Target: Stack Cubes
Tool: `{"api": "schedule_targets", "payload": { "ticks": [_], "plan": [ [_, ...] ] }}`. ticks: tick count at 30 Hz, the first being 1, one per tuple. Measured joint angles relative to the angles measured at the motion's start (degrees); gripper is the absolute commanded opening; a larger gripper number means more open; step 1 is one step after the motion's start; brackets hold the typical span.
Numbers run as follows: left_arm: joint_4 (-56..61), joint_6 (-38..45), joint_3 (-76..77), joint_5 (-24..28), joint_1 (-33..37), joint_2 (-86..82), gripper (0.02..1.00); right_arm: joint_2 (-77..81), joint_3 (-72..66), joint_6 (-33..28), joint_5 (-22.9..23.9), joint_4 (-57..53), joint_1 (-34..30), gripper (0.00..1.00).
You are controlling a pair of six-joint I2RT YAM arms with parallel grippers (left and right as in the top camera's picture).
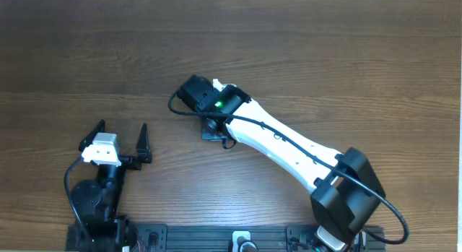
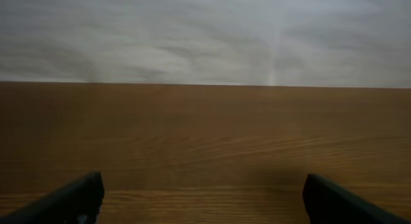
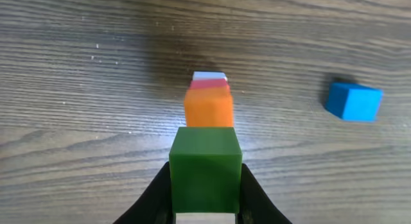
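Cubes gathered beneath the right arm, near the middle of the table [image 1: 339,50]. Green cube [image 3: 205,167] pinched squarely between the two fingers of the right gripper [image 3: 205,189], jaws pressed onto its opposite sides, its upper face plain in the right wrist view. Just past it, orange cube [image 3: 209,110] showing one whole face, with a strip of red cube [image 3: 210,85] and a thinner strip of pale blue cube [image 3: 209,76] stacked underneath, each touching the next. Impossible to tell whether the green one touches the orange one or hangs just clear of it. Darker blue cube [image 3: 353,101] alone on the wood, well apart from the rest. Seen from above, right arm [image 1: 289,144] stretched on a slant from its base at the bottom right up to the table's middle, with the wrist turned down toward the wood. Left gripper [image 1: 121,131] raised beside its own base at the left, spread wide, holding nothing, with bare wood grain between its fingers [image 2: 74,199] in the left wrist view.
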Motion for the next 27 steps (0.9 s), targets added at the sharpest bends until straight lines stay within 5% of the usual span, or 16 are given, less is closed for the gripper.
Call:
{"api": "schedule_targets", "payload": {
  "ticks": [27],
  "plan": [
    [0.0,0.0,0.0,0.0,0.0,0.0,0.998,1.09,0.0,-2.14,-0.46,1.25,-1.29,0.016]
  ]
}}
